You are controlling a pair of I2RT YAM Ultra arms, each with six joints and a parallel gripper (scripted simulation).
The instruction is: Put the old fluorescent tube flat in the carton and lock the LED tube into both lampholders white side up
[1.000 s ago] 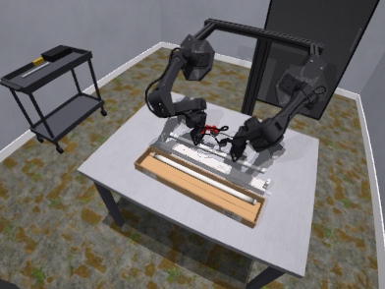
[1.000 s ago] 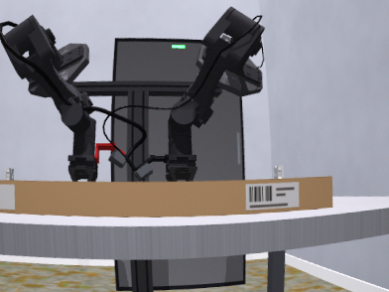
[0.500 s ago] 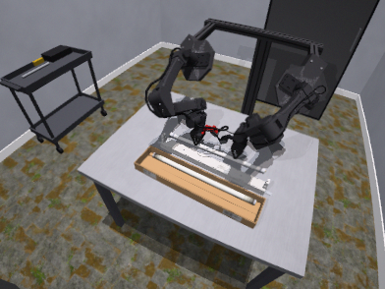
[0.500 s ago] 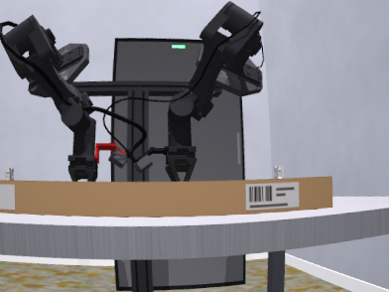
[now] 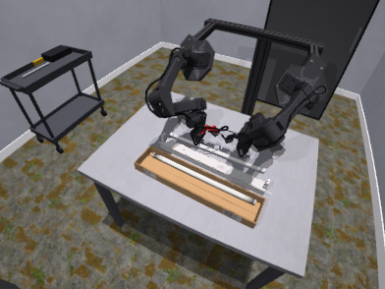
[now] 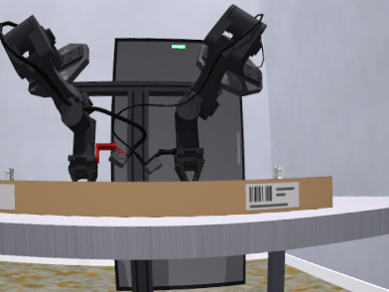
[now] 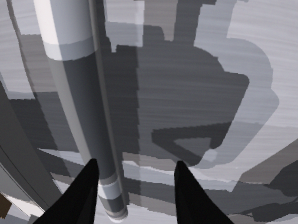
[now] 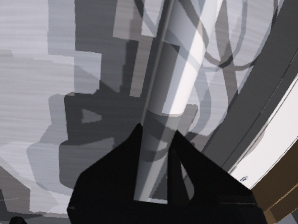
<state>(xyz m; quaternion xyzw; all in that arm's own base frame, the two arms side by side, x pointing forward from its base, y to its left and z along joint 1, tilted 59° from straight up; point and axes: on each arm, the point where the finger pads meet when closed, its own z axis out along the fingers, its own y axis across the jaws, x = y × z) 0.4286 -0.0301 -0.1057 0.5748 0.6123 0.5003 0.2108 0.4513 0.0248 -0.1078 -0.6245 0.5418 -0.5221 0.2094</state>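
Carton [image 5: 196,193] [image 6: 149,199] [image 7: 4,209] [image 8: 280,199] cut off at the exterior view's left edge, its floor hidden there.

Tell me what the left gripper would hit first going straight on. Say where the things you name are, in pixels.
Probably the light grey bench top [image 5: 113,152] [image 6: 357,205] [image 7: 270,40]; depth is unclear, and one finger of the left gripper [image 5: 242,153] [image 6: 189,179] [image 7: 136,162] might catch the long white tube [image 5: 221,154] [image 7: 67,22] [image 8: 186,75].

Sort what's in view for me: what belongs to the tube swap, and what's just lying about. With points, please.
Part of the job:
- LED tube [image 5: 231,157] [image 7: 85,100] [image 8: 185,65]
- old tube [image 5: 204,178], in the carton [image 5: 259,213] [image 6: 174,199] [image 7: 4,207] [image 8: 287,192]
- light fixture [image 5: 201,158] [image 7: 12,125] [image 8: 260,145], with lampholders [image 5: 266,184] [image 6: 278,172]

Apparently just lying about, on the cart [image 5: 61,74]:
- black box [image 5: 56,53]
- yellow item [image 5: 38,61]
- pale bar [image 5: 35,70]
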